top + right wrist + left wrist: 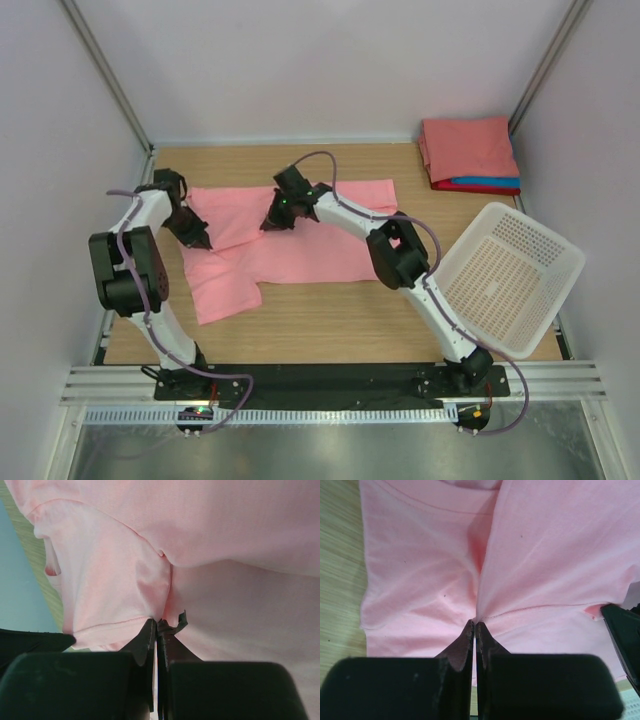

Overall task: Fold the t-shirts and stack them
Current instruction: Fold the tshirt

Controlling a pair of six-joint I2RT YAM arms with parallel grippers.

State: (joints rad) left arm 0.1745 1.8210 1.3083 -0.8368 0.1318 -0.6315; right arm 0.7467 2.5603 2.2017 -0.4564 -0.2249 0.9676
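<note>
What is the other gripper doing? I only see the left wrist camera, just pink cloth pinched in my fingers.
Observer: The right gripper is shut on the same pink t-shirt, pinching a fold by a sleeve hem.
Operator: Are there more shirts?
Observer: Yes, a folded stack lies in the table's far right corner: pink on top, blue and red beneath.
Operator: Anything else?
Observer: A white mesh basket sits at the right side.

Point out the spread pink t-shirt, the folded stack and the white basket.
spread pink t-shirt [310, 260]: top view, middle of its body.
folded stack [468, 148]: top view, top pink shirt.
white basket [497, 290]: top view, bare mesh floor.
</note>
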